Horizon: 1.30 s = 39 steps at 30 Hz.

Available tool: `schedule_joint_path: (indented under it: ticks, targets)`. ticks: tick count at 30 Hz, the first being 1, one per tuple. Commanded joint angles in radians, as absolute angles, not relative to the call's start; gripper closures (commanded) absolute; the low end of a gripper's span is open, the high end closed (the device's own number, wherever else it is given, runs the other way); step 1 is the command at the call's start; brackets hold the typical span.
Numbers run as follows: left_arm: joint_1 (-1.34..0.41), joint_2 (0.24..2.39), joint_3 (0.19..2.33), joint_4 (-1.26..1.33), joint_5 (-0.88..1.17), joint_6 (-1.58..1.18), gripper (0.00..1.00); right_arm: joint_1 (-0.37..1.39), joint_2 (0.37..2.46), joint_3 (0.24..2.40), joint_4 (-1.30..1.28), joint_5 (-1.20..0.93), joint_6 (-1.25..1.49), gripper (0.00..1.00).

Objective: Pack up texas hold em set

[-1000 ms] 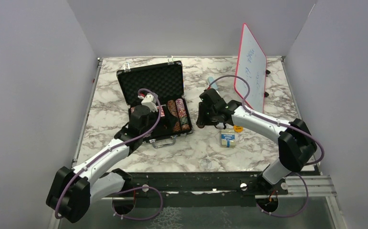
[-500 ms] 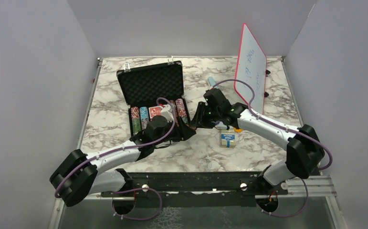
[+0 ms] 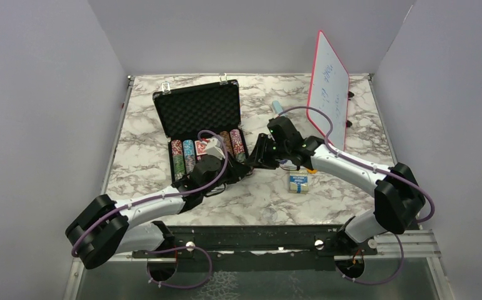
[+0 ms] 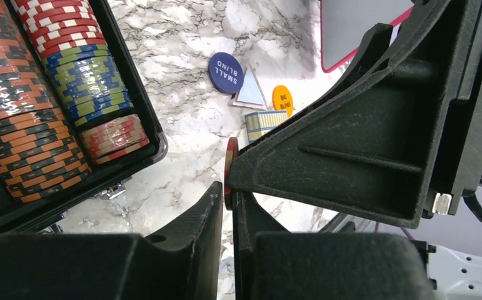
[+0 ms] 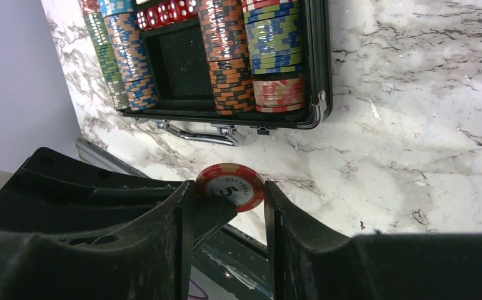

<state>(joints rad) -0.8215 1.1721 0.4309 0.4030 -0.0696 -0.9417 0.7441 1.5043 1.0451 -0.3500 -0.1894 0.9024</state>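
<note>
As the right hand (image 5: 227,190) and left hand (image 4: 227,190) both gripped the 5 chip (image 5: 229,185), the case (image 3: 197,112) lay just left of it, nearer the left arm.

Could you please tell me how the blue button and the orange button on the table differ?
The blue button reads SMALL BLIND; the orange button reads BIG BLIND. The blue one looks larger in the left wrist view and lies nearer the case; the orange one lies nearer the whiteboard. Both are round and lie flat on the table, outside the case.
</note>
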Motion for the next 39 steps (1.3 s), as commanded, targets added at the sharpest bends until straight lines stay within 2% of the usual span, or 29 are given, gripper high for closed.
schedule_joint_path:
  ticks: [1, 3, 7, 9, 14, 20, 26, 39]
  targets:
    - [-0.824, 1.193, 0.444, 0.438, -0.156, -0.944, 0.91, 0.742, 1.505, 1.03, -0.324, -0.232, 0.916, 0.58]
    - [-0.824, 1.193, 0.452, 0.437, -0.157, -0.9, 1.0, 0.742, 1.508, 1.035, -0.332, -0.208, 0.906, 0.56]
    - [-0.823, 1.175, 0.475, 0.419, -0.116, -0.726, 1.0, 0.742, 1.501, 1.079, -0.381, -0.129, 0.862, 0.42]
    - [-0.824, 1.162, 0.498, 0.368, -0.095, -0.612, 1.0, 0.741, 1.486, 1.101, -0.424, -0.054, 0.845, 0.39]
    - [-0.824, 1.208, 0.666, 0.117, -0.003, -0.251, 1.0, 0.742, 1.393, 1.047, -0.459, 0.185, 0.838, 0.37]
    - [-0.823, 1.369, 0.884, -0.181, 0.105, 0.112, 1.0, 0.741, 1.269, 0.883, -0.419, 0.238, 0.879, 0.37]
    - [-0.82, 1.477, 1.018, -0.328, 0.162, 0.242, 1.0, 0.741, 1.206, 0.758, -0.408, 0.226, 0.949, 0.37]
    - [-0.819, 1.564, 1.046, -0.394, 0.051, 0.321, 1.0, 0.741, 1.223, 0.754, -0.414, 0.209, 0.938, 0.37]
